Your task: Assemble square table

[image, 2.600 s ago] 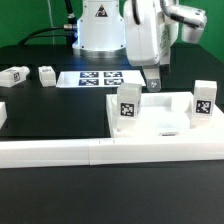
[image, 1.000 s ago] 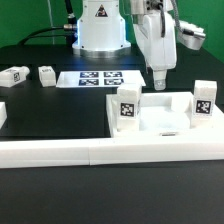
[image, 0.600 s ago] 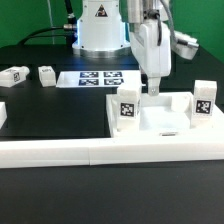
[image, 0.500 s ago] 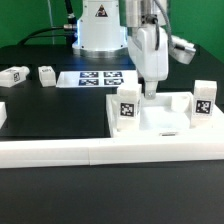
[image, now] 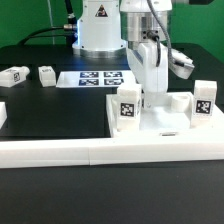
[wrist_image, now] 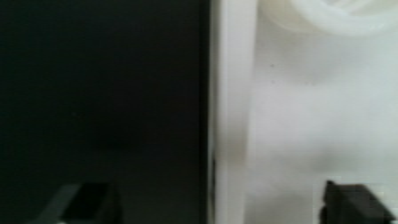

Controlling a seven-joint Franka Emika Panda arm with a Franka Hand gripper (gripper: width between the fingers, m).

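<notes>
The square table's white slab lies against the white border bars at the front. Two tagged legs stand upright on it, one at its left corner in the exterior view and one at its right. My gripper is low over the slab's far edge, between the two legs. In the wrist view the slab's edge runs between my fingertips: the gripper straddles it, one fingertip over the black table and the other over the white slab. The jaws stand apart and grip nothing.
Two loose tagged legs lie at the exterior view's far left. The marker board lies behind the slab, in front of the robot base. Long white border bars run along the front.
The arm has come down and shifted toward the exterior view's left, turning at the wrist, so the gripper now sits at the slab's far edge instead of above it.
</notes>
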